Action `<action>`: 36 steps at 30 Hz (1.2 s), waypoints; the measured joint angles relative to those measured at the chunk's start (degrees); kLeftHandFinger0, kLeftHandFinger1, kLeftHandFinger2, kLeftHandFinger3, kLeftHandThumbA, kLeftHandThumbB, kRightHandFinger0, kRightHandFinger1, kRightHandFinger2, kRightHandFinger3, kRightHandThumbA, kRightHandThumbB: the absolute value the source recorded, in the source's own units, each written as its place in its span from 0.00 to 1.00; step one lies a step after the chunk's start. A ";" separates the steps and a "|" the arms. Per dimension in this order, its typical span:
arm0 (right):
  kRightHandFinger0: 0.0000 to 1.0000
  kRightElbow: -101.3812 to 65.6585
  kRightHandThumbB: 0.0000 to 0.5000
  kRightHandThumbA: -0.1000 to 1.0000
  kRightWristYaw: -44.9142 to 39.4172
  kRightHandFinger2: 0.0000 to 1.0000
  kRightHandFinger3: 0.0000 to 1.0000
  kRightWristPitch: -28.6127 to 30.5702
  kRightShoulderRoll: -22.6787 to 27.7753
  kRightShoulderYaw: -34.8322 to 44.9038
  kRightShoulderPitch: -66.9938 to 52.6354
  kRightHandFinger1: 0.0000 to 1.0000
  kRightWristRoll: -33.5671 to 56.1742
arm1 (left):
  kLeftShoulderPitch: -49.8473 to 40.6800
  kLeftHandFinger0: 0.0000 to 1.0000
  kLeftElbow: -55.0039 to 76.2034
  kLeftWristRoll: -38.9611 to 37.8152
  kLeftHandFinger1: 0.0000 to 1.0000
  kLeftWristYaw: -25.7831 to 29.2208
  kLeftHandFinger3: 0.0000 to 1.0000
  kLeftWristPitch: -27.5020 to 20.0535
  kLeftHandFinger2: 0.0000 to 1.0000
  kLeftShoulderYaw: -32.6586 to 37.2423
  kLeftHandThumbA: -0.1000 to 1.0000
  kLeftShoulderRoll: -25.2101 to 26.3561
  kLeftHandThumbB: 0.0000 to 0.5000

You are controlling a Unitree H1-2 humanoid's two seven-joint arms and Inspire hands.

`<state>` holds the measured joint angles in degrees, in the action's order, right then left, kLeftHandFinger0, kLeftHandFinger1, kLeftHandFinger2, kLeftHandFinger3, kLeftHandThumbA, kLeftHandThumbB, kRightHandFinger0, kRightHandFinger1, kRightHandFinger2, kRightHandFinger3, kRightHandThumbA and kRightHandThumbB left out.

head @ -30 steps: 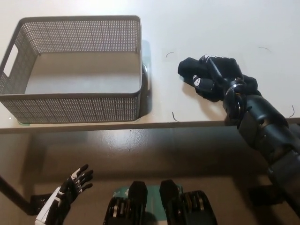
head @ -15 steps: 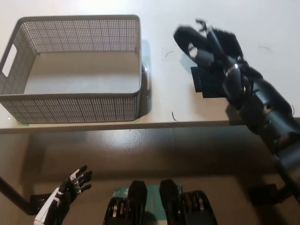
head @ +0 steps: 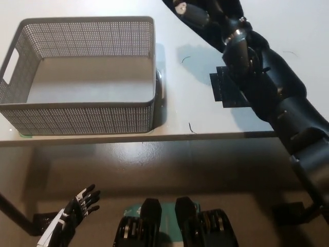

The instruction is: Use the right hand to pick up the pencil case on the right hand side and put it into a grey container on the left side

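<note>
Up goes right hand (head: 205,13), fingers wrapped round pencil case (head: 198,25); basket (head: 82,77) to its left, empty; black mesh patch (head: 226,90) below; left hand (head: 69,218) idle, fingers spread.

no readable text, label, brand or number shows on anything here.

I see the black pencil case (head: 198,23) lifted near the top edge, held in my right hand (head: 218,20), tilted. The grey mesh container (head: 82,110) sits empty on the table's left, handle cutouts showing.
</note>
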<state>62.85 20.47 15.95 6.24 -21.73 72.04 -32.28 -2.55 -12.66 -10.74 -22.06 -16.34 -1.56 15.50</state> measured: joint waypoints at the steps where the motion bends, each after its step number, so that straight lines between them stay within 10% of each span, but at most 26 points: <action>1: 0.00 -0.74 0.37 0.00 0.00 0.73 0.81 0.00 -0.51 0.00 0.09 0.32 -0.02 | -0.09 1.00 0.00 0.00 1.00 0.00 1.00 0.00 1.00 0.00 1.00 0.01 0.92; 3: 0.01 -2.26 0.49 0.00 -0.17 0.73 0.80 -0.04 -1.56 -0.01 0.49 0.29 -0.03 | -0.23 1.00 0.00 0.03 1.00 0.00 1.00 0.00 1.00 0.00 1.00 0.01 0.97; 4: 0.00 -3.02 0.47 0.00 -0.32 0.49 0.63 -0.08 -2.03 -0.01 0.69 0.15 -0.04 | -0.29 1.00 0.00 0.04 1.00 0.00 1.00 0.00 1.00 0.00 1.00 0.01 0.97; 6: 0.00 -3.71 0.41 0.00 -0.91 0.47 0.40 -0.37 -3.36 0.00 1.72 0.08 0.00 | -0.46 1.00 0.00 0.04 1.00 0.01 1.00 0.01 1.00 0.00 1.00 0.02 0.96; 10: 0.00 -2.92 0.40 0.00 -1.30 0.71 0.60 -0.69 -6.71 0.00 4.15 0.22 0.02 | -0.70 1.00 0.00 0.10 1.00 0.01 1.00 0.01 1.00 0.06 1.00 0.04 0.93; 23: 0.00 12.12 0.41 0.00 0.39 0.73 0.74 -0.67 -20.92 -0.23 9.86 0.25 0.07 | -0.88 1.00 0.11 1.34 1.00 0.02 1.00 -0.43 1.00 0.42 1.00 0.04 0.95; 36: 0.00 16.73 0.41 0.00 1.11 0.73 0.78 -1.07 -22.83 -0.59 9.79 0.25 0.05 | -0.86 1.00 0.61 1.65 1.00 0.01 1.00 -0.51 1.00 0.69 1.00 0.06 0.84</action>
<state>79.58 21.59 14.88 -16.59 -22.33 81.83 -32.23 -3.41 -12.05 -9.09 -22.06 -16.85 -0.86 15.56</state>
